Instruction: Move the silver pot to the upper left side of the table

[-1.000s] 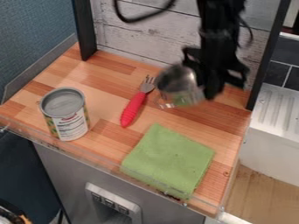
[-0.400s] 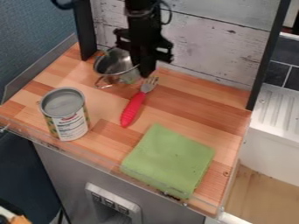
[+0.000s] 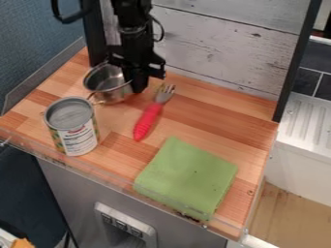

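The black gripper (image 3: 134, 86) hangs down over the upper left part of the wooden table (image 3: 213, 118), closed on the right side of the silver pot (image 3: 109, 86). The pot is upright, with its open top facing up and a wire handle toward the can. Whether its base touches the wood I cannot tell. The gripper covers part of the pot's right rim.
A can (image 3: 72, 127) stands just in front of the pot, at the left. A fork with a red handle (image 3: 148, 121) lies right of the pot. Nearer the front is a folded green cloth (image 3: 186, 178). A black post (image 3: 94, 34) rises behind the pot.
The gripper has carried the pot leftward across the back of the table, from beyond the fork's right side to a spot behind the can, and slightly lower in view since the last earlier frame.
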### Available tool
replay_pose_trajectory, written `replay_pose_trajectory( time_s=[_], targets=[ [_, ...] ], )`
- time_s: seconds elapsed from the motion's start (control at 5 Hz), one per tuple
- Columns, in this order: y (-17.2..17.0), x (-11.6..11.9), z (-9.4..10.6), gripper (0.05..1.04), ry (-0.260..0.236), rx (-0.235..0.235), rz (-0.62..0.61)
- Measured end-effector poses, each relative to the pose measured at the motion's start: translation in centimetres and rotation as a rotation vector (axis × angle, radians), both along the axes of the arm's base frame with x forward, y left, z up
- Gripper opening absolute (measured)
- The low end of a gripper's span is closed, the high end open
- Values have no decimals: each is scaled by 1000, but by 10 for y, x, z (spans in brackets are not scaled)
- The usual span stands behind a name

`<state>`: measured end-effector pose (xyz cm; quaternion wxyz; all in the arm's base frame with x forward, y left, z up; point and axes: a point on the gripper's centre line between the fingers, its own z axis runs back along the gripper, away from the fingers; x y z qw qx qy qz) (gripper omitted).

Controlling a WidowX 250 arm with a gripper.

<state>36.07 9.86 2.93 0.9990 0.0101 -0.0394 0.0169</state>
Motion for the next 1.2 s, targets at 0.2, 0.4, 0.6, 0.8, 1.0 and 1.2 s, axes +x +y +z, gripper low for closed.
replay_pose_trajectory(
  time_s=[0.2,0.4,0.6,0.8,1.0,1.2],
  targets=[
    [19,2,-5,79,10,13,29],
    [25,1,-8,99,21,11,40],
    [21,-1,-8,291,34,-5,8],
    [14,-3,-9,577,41,-16,-32],
    [13,-7,18,863,3,1,-28],
    [12,-10,38,1012,-16,11,-37]
  ],
)
